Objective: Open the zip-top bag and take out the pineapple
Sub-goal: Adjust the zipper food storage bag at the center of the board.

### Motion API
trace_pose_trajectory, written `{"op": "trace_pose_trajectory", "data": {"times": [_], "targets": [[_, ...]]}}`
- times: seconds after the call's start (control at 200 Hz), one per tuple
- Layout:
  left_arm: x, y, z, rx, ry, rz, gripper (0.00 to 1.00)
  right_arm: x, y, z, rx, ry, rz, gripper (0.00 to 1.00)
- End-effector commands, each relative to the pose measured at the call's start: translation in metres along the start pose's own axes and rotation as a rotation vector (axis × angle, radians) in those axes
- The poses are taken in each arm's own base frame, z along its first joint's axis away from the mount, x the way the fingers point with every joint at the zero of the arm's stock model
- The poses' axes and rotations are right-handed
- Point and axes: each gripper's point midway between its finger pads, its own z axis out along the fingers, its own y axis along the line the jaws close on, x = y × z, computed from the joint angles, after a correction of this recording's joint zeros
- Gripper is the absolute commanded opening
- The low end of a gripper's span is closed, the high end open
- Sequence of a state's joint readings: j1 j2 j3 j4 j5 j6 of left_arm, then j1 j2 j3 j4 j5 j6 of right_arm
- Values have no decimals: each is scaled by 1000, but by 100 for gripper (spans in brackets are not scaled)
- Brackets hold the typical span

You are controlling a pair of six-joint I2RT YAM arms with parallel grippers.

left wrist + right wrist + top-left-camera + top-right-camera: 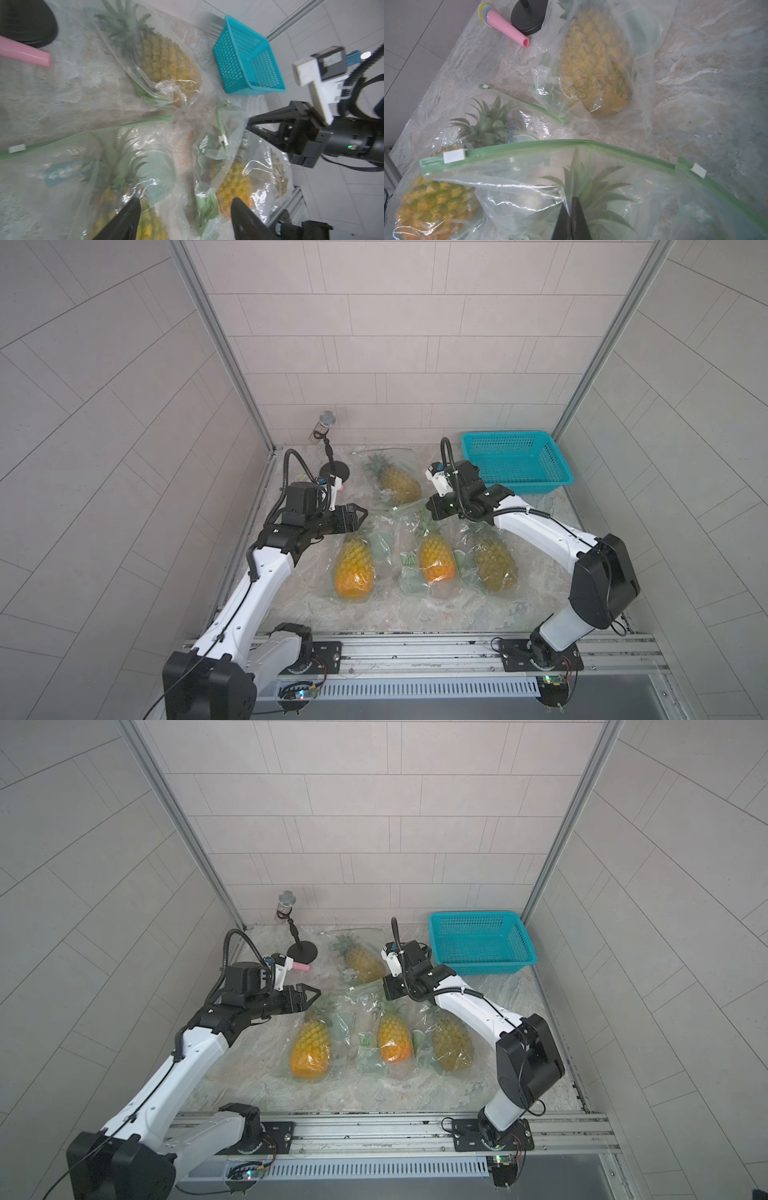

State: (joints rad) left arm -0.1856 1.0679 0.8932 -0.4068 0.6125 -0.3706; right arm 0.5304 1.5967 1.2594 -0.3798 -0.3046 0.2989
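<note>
1. The zip-top bag [519, 172] lies mid-table, the middle one of the near row. Its pineapple [436, 560] is fully inside, crown toward the zip.
2. The green zip strip [550, 143] looks pressed shut along its whole length, with the white slider [453, 156] parked at one end. My read is that nothing is done yet: unzipping, spreading the mouth and pulling the fruit out all remain.
3. The right gripper [570, 200] is closed just below the zip. Creases in the film run to its tips, so it likely pinches the bag.
4. The left gripper [185, 199] has its jaws apart and is empty, hovering over the neighbouring bagged pineapple [353, 572].
5. Two more bagged pineapples, a teal basket [515, 460], a mic on a stand [328, 419] and a pink toy mic [506, 27] sit around on the table [374, 614].
6. Hard to see:
   - In both top views the right fingertips are hidden under their own wrist.
   - I can't tell which bag the second white slider [698, 170] belongs to.
   - Glare and blur hide the film edges.
   - The right arm covers part of the far-right bag.
</note>
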Motion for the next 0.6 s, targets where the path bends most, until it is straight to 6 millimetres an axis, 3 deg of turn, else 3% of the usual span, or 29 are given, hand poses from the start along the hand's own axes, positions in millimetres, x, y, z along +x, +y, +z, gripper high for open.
{"op": "trace_pose_trajectory", "data": {"times": [0.0,0.235,0.59], "targets": [[-12,-31,1,110,-23,3,68,-28,8,-14,-10,-127,11,0],[-12,-45,21,161,-17,-25,59,-28,14,-12,-22,-139,17,0],[-6,-36,53,128,10,-88,49,-26,17,-9,-37,-147,34,0]]}}
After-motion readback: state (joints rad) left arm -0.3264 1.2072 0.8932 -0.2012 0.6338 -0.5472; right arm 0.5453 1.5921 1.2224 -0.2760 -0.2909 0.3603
